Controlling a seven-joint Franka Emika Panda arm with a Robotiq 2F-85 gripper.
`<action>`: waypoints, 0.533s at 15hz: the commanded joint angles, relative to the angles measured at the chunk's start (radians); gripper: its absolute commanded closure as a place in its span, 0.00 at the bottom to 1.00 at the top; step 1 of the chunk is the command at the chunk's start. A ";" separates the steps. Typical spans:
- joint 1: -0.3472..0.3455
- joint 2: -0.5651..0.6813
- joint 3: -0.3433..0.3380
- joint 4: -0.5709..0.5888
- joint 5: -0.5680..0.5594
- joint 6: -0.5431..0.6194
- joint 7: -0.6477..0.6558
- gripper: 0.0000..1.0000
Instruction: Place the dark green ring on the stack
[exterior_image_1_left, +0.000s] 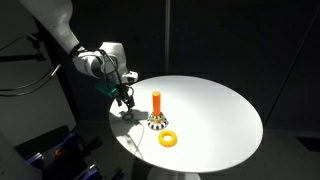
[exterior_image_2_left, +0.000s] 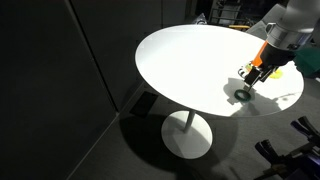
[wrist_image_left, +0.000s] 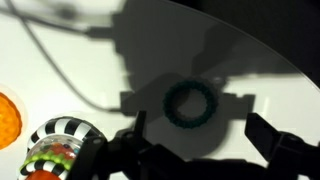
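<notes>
**Status: pincer open above the dark green ring, ring flat on the table**

1. Pincer. In the wrist view the gripper (wrist_image_left: 195, 122) stands with its jaws spread wide. The two dark fingers (wrist_image_left: 275, 142) enter from the bottom edge and are cut off there. Nothing is held between them. In an exterior view the gripper (exterior_image_1_left: 124, 96) hangs just over the near left part of the round white table (exterior_image_1_left: 215, 100). The fingertips can be made out there.

2. Dark green ring. The dark green ring (wrist_image_left: 190, 103) lies flat on the tabletop, between the lines of the two fingers and apart from both. It sits inside the gripper's own shadow, so its colour reads almost black. In an exterior view the ring (exterior_image_2_left: 242, 96) shows as a small dark loop just below the gripper (exterior_image_2_left: 255, 76). In the opposite exterior view it can be clearly made out too.

3. Stack. The stack (exterior_image_1_left: 156, 108) stands upright to the right of the gripper, well apart from the ring. Its orange peg is bare. In the wrist view the striped black-and-white base (wrist_image_left: 62, 135) and part of the orange peg show, at lower left and partly behind the finger mount. An orange shape cut off by the left edge is the yellow ring.

4. Yellow ring. The yellow ring (exterior_image_1_left: 168, 139) lies flat just in front of the stack's base.
</notes>
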 joint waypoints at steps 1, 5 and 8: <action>0.012 0.056 -0.030 0.025 -0.026 0.042 0.050 0.00; 0.020 0.102 -0.043 0.032 -0.009 0.073 0.048 0.00; 0.025 0.131 -0.044 0.043 0.001 0.091 0.042 0.00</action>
